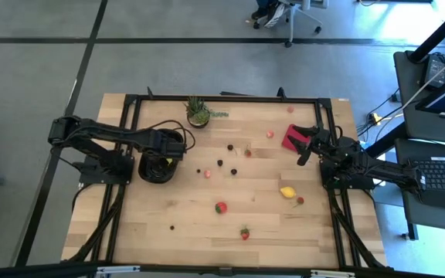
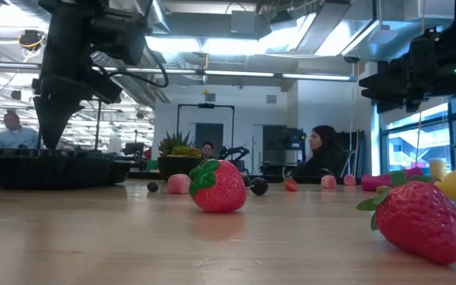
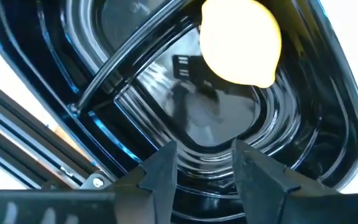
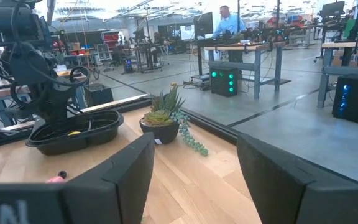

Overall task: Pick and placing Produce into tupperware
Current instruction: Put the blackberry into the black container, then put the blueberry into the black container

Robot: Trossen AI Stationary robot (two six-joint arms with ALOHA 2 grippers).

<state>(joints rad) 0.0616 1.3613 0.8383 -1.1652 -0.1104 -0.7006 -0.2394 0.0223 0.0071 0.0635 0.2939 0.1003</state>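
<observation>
The black tupperware sits at the table's left, and its glossy inside fills the left wrist view. One yellow lemon lies inside it. My left gripper hangs open just above the tupperware, its fingers pointing down into it and holding nothing. My right gripper is open and empty, up in the air at the table's right by the flat red square. The other produce lies on the wood: a lemon, two strawberries, and several dark and pink berries around.
A small potted plant stands near the far edge, just beyond the tupperware. A black frame runs around the table. Berries are scattered across the middle, and bare wood lies along the near left. People sit at desks in the room behind the table.
</observation>
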